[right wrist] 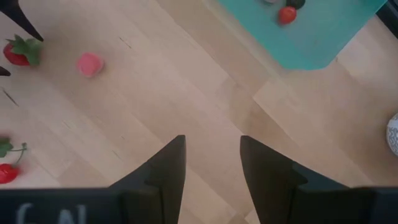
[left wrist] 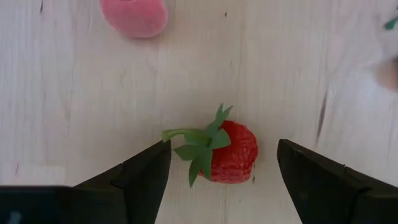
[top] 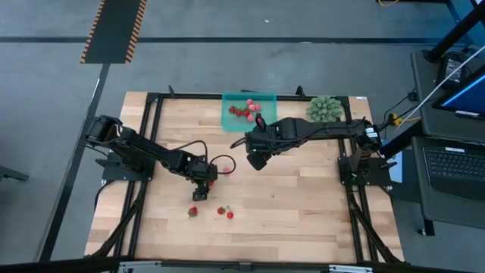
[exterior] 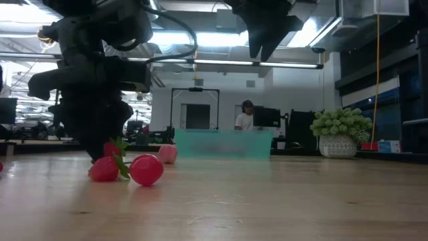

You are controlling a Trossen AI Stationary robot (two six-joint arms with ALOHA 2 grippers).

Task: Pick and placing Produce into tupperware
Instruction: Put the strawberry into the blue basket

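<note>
My left gripper is open and points down over the middle of the table. Its fingers stand on either side of a red strawberry with a green top that lies on the wood, without touching it. A pink piece lies a little beyond it. My right gripper hangs open and empty above the table, near the teal tupperware. The tupperware stands at the far edge with several red pieces inside. More strawberries and another lie toward the near edge.
A spiky green plant ball stands to the right of the tupperware at the far edge. A black frame runs around the table. Bare wood lies at the near right. A person sits in the room beyond.
</note>
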